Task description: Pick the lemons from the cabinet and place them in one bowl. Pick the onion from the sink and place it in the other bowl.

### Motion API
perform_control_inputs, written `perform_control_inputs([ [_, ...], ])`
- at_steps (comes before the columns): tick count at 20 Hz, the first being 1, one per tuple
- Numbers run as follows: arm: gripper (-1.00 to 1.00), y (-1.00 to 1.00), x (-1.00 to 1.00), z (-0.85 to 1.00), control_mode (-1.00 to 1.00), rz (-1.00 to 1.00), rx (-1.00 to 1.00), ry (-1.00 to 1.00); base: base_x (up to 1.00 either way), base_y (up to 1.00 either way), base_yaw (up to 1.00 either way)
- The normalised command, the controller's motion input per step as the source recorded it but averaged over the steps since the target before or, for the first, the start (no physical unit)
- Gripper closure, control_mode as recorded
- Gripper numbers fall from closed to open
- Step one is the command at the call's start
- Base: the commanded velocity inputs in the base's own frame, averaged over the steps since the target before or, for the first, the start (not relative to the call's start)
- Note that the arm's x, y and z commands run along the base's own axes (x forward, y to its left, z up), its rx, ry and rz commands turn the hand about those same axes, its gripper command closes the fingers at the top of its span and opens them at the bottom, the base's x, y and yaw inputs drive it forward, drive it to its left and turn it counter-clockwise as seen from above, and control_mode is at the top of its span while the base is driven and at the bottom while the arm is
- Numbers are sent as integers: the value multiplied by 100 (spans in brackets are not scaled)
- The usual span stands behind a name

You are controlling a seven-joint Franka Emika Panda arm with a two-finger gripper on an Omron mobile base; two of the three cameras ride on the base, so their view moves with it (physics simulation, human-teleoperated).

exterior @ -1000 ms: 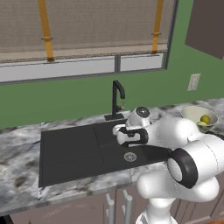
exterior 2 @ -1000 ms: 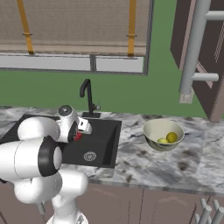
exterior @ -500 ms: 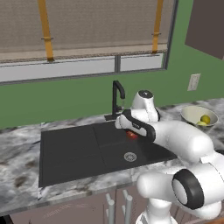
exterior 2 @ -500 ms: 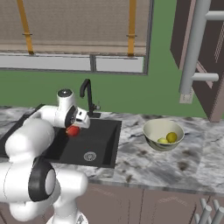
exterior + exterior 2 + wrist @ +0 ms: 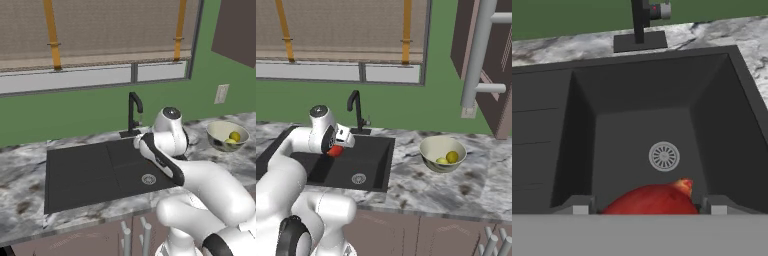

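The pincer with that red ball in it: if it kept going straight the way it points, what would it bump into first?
Probably the sink floor near the round drain. The pincer, shut on the onion, looks down into the basin, though depth is hard to judge.

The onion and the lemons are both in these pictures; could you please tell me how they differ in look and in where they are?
The onion is glossy red, while the lemons are yellow-green. The onion sits between the fingers of the gripper above the black sink; the lemons lie in the bowl on the counter right of the sink. There is one onion and two lemons. Both are small, roundish produce.
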Motion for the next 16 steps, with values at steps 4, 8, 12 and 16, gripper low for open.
perform_control_inputs([
  [4, 100, 0, 0, 0, -100, 0, 0, 0, 0, 0, 0],
  [8, 100, 3, -1, -1, 100, 0, 0, 0, -1, 30, -3],
  [12, 100, 0, 0, 0, 100, 0, 0, 0, -2, 64, -9],
  [16, 100, 0, 0, 0, 100, 0, 0, 0, -4, 73, -7],
])
